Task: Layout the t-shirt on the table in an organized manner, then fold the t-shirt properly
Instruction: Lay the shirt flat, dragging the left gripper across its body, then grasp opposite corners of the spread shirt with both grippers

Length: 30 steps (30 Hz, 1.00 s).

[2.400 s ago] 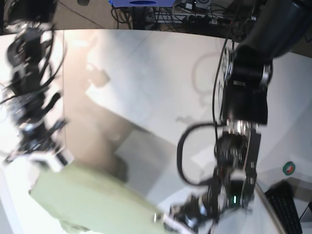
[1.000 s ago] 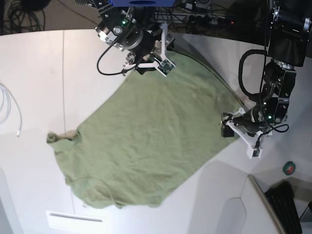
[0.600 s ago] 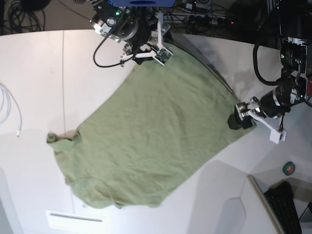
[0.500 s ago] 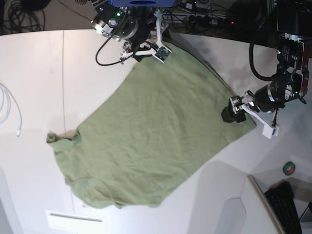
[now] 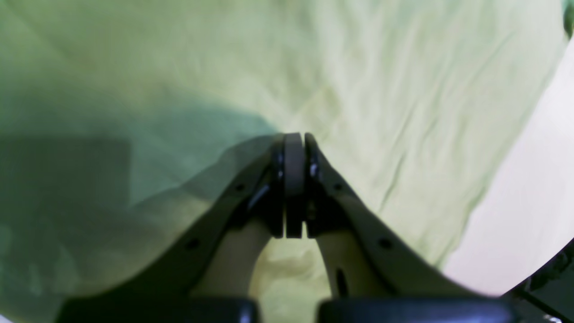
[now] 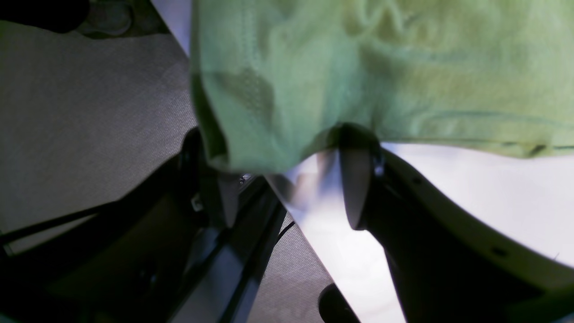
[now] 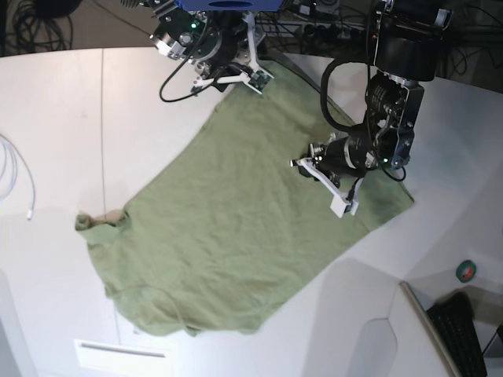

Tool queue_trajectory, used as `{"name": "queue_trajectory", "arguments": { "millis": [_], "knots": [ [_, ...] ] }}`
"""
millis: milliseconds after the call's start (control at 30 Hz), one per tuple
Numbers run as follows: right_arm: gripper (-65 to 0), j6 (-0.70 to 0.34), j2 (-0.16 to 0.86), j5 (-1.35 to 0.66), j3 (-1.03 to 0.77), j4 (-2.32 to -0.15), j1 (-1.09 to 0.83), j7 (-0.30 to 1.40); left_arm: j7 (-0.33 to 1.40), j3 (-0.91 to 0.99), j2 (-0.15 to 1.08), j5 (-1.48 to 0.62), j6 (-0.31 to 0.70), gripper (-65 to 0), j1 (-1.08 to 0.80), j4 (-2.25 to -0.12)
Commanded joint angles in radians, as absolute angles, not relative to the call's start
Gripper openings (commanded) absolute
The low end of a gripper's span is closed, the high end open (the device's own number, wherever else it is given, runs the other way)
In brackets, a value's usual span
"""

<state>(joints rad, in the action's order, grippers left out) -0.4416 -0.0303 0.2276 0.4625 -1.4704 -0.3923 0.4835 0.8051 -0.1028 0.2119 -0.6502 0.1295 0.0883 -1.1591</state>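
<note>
- Nearest the onlooker, a rounded edge of the t-shirt (image 7: 212, 212) lay on the white table (image 7: 47, 118), its olive-green cloth spread diagonally across the top. A pale slotted panel (image 7: 118, 355) was seen just beside this edge.
- At the near right, a dark object (image 7: 460, 330) and, slightly beyond it, a green roll (image 7: 466, 271) lay well apart from the cloth.
- Farther back, at the left of the base view, one corner of the t-shirt was bunched and rolled over, crossing the thin seam (image 7: 103, 133) in the table. A coiled white cable (image 7: 16, 177) lay farther left, apart from the fabric.
- Beyond the middle, the left gripper (image 5: 293, 139) was positioned over the t-shirt, its jaws pressed together. The cloth extended beneath it and to both sides; contact could not be determined. Shallow wrinkles crossed the fabric in the left wrist view.
- To the right of the left gripper in the base view, another corner of the t-shirt lay flat.
- Farthest away, at the table's edge, the right gripper (image 6: 287, 161) stood with its jaws spread. The t-shirt's far end lay at its fingertips, with a hemmed flap reaching across the space in front of them. Whether the cloth touched either finger could not be told.
</note>
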Motion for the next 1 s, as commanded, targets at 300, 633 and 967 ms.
{"name": "queue_trajectory", "arguments": {
  "millis": [300,633,967],
  "knots": [
    [-32.4,-0.433,-0.035,0.260,0.481,-1.477,-0.426,0.472,0.809,-0.096,0.271,-0.522,0.130,-65.0,0.173,-1.003],
    [-32.4,-0.432,0.015,0.260,0.479,-1.520,-0.440,0.472,0.688,-0.096,0.266,-0.343,0.130,-65.0,0.392,-0.799],
    [-32.3,-0.222,0.007,0.257,0.252,-1.715,-0.400,0.469,0.855,0.059,0.410,-0.688,0.131,-65.0,0.288,-1.084]
  ]
}}
